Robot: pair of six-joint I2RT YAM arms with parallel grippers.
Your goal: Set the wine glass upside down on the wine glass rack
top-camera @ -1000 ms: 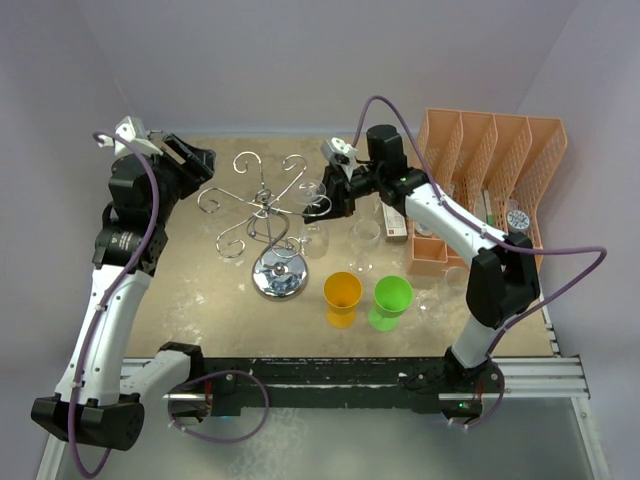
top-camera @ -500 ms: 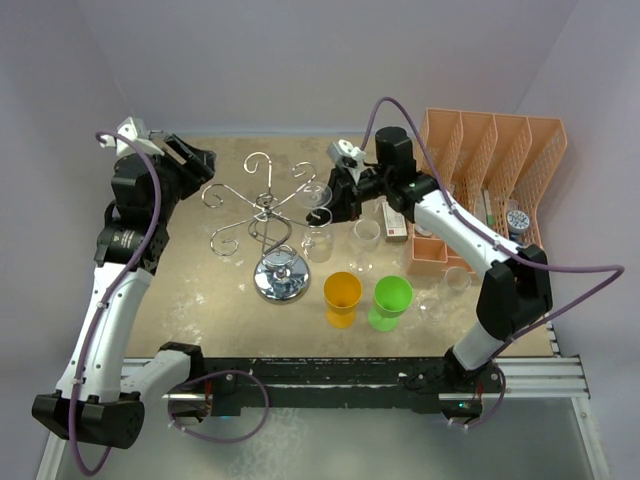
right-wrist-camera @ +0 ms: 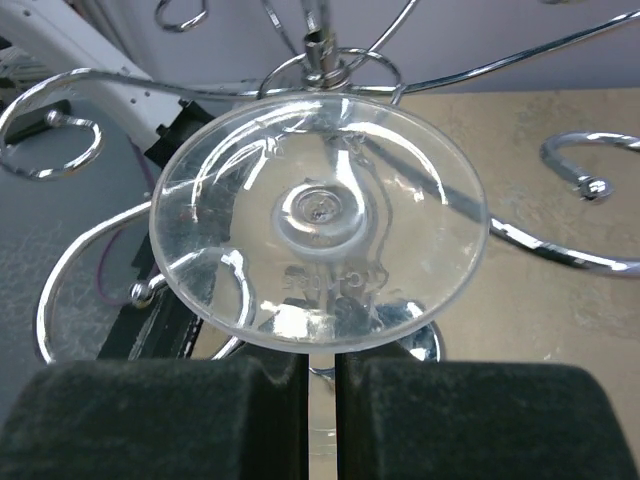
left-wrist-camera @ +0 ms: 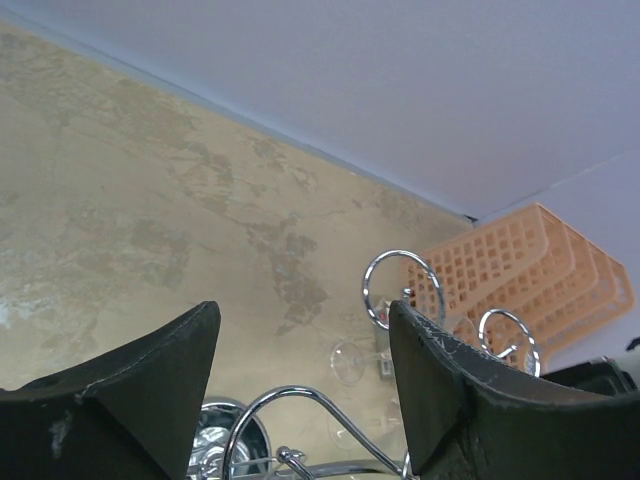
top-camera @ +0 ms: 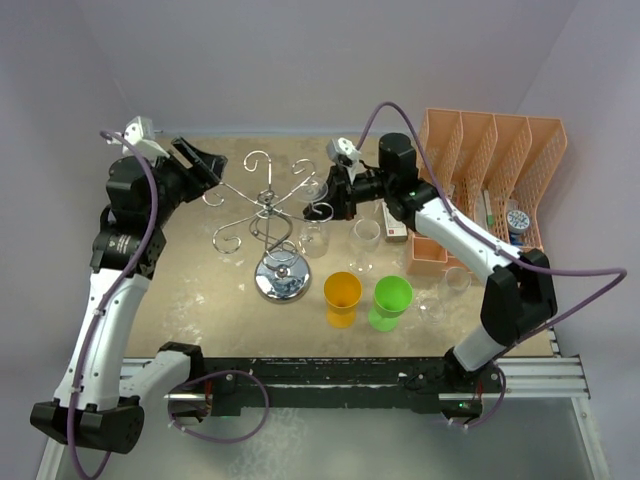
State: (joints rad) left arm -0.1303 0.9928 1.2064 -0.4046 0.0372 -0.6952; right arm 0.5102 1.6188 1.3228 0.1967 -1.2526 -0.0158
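"What has moved?"

"My right end effector (right-wrist-camera: 320, 368), clamped on the wine glass (right-wrist-camera: 318, 220) stem, has brought it up against the right scrolls of the wine glass rack (top-camera: 263, 212). Hooking it on looks next. My left end effector (top-camera: 205, 166) is wide open and empty at the left scroll."

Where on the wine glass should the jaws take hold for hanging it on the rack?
Likely the thin stem, from the side, as the right gripper does: that leaves the wine glass foot clear to hook a wine glass rack arm.
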